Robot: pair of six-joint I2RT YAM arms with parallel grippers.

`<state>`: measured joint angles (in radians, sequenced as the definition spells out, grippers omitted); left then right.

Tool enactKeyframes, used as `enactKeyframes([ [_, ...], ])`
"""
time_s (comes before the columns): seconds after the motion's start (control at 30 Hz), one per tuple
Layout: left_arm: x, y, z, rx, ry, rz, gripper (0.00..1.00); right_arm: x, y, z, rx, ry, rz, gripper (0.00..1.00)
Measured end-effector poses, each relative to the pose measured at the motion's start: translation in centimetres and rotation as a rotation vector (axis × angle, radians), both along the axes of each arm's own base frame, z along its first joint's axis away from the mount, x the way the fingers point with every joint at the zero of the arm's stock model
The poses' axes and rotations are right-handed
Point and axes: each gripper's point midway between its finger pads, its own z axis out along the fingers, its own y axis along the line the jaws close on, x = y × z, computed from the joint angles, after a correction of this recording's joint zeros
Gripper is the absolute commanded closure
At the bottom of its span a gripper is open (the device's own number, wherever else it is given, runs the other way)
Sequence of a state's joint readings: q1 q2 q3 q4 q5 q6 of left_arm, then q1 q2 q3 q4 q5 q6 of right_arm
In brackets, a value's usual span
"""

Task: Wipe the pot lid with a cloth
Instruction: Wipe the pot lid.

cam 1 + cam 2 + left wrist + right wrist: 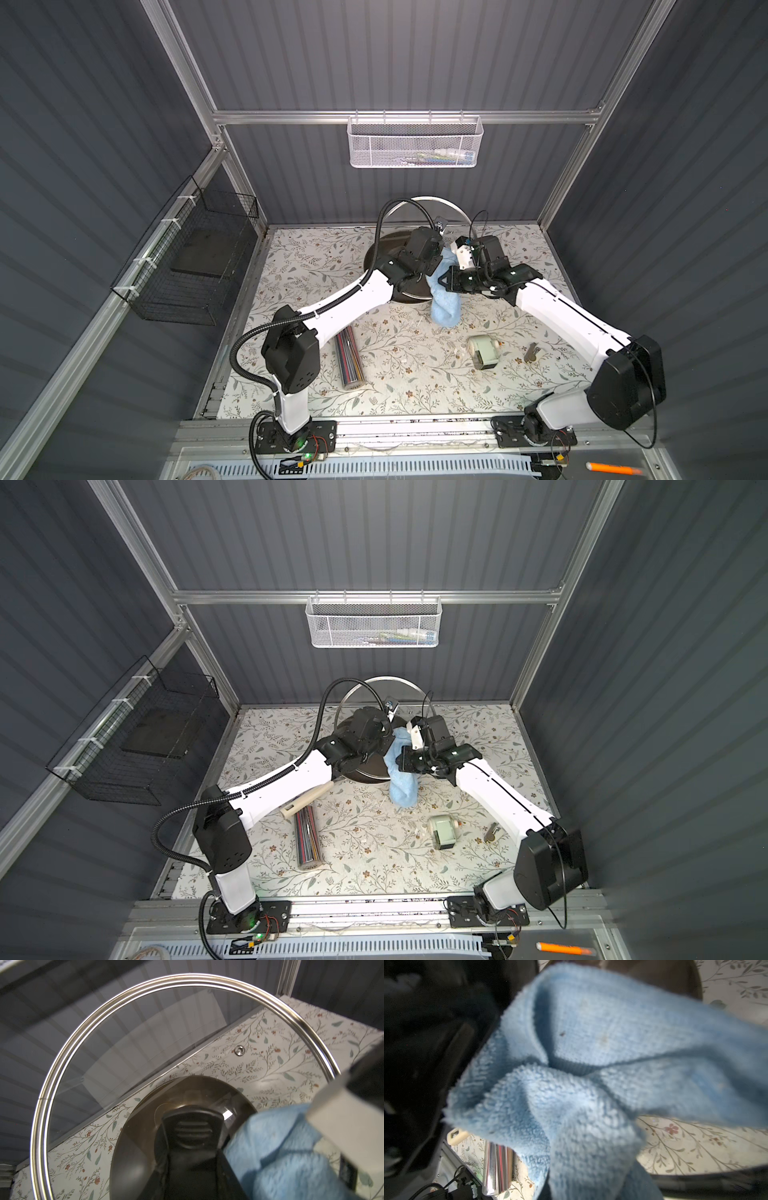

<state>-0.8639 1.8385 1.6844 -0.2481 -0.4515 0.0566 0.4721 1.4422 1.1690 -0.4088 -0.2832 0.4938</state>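
- Blue terry: the cloth (445, 307) hangs lengthwise from the right gripper (444, 279), pinched tight.
- Left gripper (430, 245) grips narrow on the black handle (191, 1126), holding the pot lid (145, 1043) tilted up above the dark pan (374, 253).
- Lid's glass lies just past the cloth, toward the back wall (415, 62).

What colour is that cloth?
Light blue; the cloth shows best in the right wrist view.

Both top views stare steeply down from the front at the whole table (415, 374); wrist cameras crowd in close, both catching the cloth (280, 1157)
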Motion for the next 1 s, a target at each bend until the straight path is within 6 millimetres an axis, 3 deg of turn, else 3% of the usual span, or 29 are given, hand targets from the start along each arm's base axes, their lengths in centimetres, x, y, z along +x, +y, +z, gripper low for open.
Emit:
enactKeyframes([
  [0.2,0.8,-0.4,2.6,-0.134,-0.024,0.053,1.00,0.9,2.6,2.0,0.149,-0.048,-0.026,1.00],
  [0.4,1.2,-0.4,3.5,-0.220,-0.028,0.094,1.00,2.3,3.8,3.7,0.245,-0.088,-0.053,1.00],
  [0.77,1.7,0.5,3.9,-0.283,-0.025,0.171,1.00,3.3,3.8,4.1,0.234,-0.132,-0.098,1.00],
  [1.0,1.5,0.3,3.8,-0.265,-0.028,0.158,1.00,3.2,1.3,4.5,0.073,-0.185,-0.143,1.00],
])
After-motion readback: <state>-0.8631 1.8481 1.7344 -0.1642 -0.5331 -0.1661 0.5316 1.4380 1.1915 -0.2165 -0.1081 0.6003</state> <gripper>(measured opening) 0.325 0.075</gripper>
